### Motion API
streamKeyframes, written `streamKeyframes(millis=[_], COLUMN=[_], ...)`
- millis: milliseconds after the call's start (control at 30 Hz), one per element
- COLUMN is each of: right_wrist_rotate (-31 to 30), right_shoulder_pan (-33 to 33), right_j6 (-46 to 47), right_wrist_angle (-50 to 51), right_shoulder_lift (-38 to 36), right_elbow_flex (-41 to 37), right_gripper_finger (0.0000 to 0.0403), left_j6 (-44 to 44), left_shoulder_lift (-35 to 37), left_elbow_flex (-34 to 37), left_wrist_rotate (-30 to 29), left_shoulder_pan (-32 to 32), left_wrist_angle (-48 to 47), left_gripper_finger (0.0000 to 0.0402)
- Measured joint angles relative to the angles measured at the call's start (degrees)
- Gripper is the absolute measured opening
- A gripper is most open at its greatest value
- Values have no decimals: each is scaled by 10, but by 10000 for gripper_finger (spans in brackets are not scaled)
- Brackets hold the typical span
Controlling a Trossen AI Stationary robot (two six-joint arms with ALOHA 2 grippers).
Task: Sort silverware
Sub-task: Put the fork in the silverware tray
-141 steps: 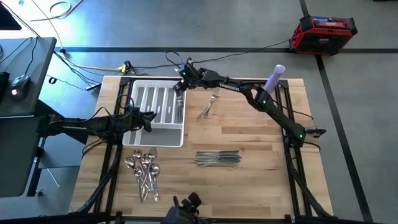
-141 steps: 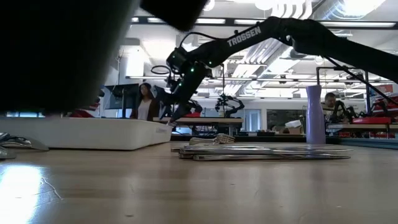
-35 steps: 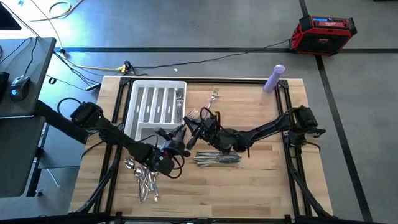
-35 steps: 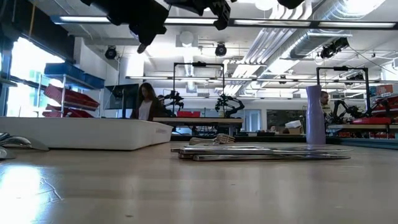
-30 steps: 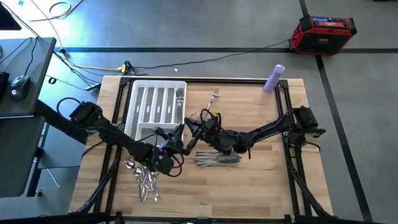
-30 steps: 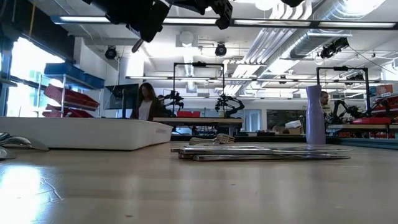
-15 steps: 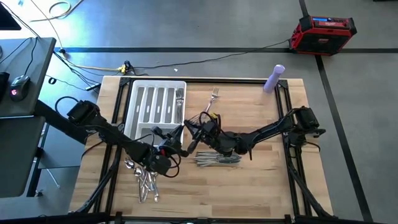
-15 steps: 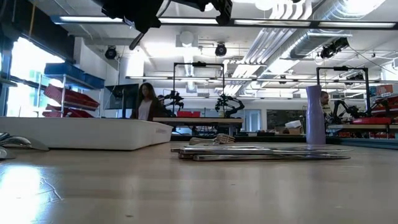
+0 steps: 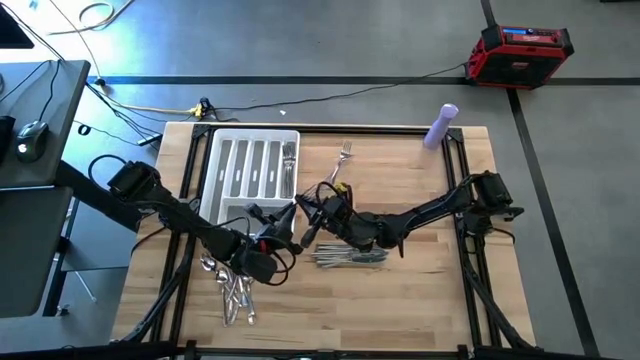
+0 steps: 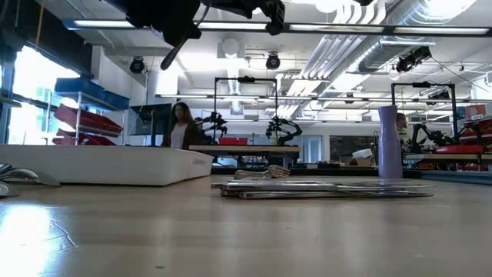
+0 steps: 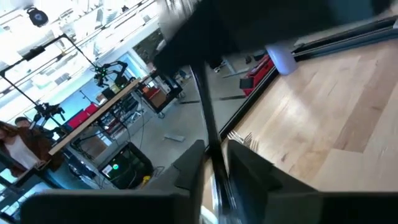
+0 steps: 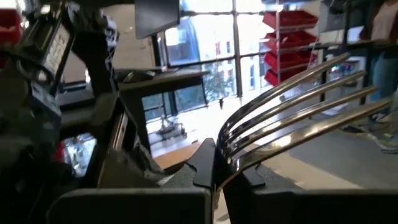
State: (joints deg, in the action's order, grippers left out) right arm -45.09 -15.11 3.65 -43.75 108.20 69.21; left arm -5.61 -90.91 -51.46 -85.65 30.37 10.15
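Overhead and wrist views of a two-arm silverware sort on a wooden tabletop, with a white compartmented tray as the landmark.

Right gripper: raised over the tabletop just beside the tray's right edge, near its front right corner. The right wrist view shows its fingers clamped on a fork, tines pointing away from the wrist.

Left gripper: just off the tray's front right corner, close to the right gripper. In the left wrist view its fingers are closed on the handle of the right gripper's fork, which projects forward between them. In the low view the fork hangs tilted, high above the tabletop.

Silverware at rest:
- A few pieces lie in the tray's rightmost compartment.
- Two forks lie to the right of the tray, level with its far half and apart from it.
- A bundle of knives lies crosswise, right of and nearer the front than the tray's front right corner; the low view shows the bundle flat on the wood.
- A heap of spoons lies in front of the tray, partly hidden by the left arm.

A lilac bottle stands upright near the far right corner of the tabletop, well apart from the tray.
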Motion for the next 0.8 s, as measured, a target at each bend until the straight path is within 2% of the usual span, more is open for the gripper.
streamKeyframes(millis=[200, 367, 533, 700, 800], right_wrist_rotate=[10, 11, 11, 12, 12], right_shoulder_pan=[0, 0, 0, 0, 0], right_j6=[6, 15, 15, 26, 30], right_wrist_angle=[-3, -5, -5, -3, 1], right_shoulder_lift=[1, 1, 1, 0, 0], right_elbow_flex=[-1, -1, -1, -1, -1], right_gripper_finger=[0, 0, 0, 0, 0], left_j6=[13, 23, 24, 26, 26], left_shoulder_lift=[0, 0, 0, 0, 0], left_elbow_flex=[0, 0, 0, 1, 1], left_wrist_rotate=[5, 2, 0, -1, -3], left_shoulder_pan=[-11, -15, -15, -14, -14], left_wrist_angle=[0, 0, 0, 0, 0], left_gripper_finger=[124, 142, 107, 15, 7])
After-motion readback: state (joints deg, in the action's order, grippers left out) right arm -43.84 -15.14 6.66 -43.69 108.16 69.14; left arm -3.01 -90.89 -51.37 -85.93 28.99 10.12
